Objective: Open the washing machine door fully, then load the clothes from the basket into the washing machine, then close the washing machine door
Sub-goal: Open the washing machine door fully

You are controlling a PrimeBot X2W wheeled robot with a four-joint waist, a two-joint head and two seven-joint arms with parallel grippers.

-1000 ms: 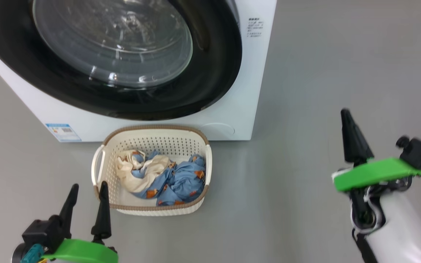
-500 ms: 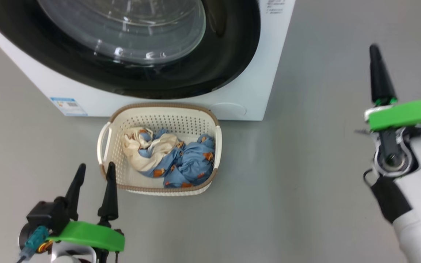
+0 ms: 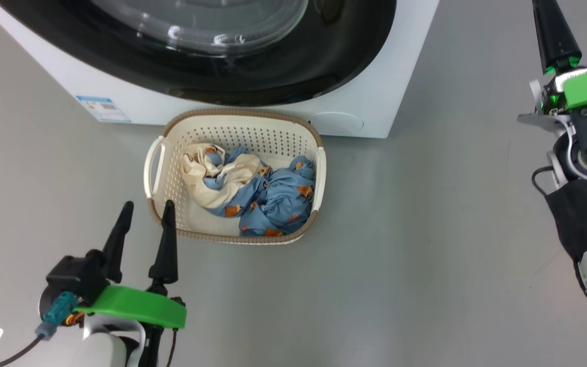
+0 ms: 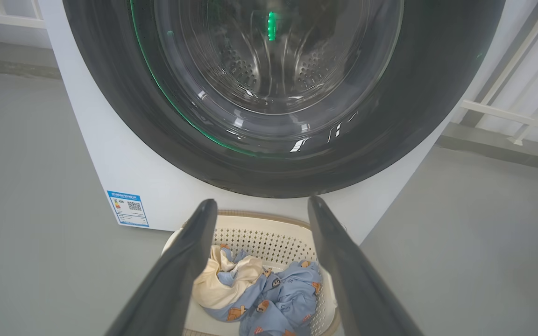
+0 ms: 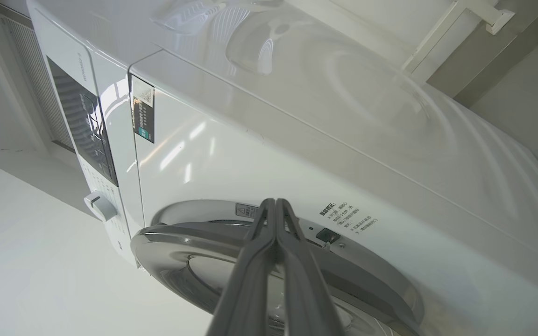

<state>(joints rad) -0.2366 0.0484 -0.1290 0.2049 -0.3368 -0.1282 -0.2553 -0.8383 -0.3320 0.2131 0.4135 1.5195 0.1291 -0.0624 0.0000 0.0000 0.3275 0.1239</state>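
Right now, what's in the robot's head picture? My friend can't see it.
A cream basket of crumpled cream and blue clothes sits on the grey floor before a white washing machine with a round black door. The left gripper, open, is at lower left beside the basket; the right gripper, shut, points up at upper right.

The left claw, fingers spread, frames the basket holding the clothes, below the washing machine door.
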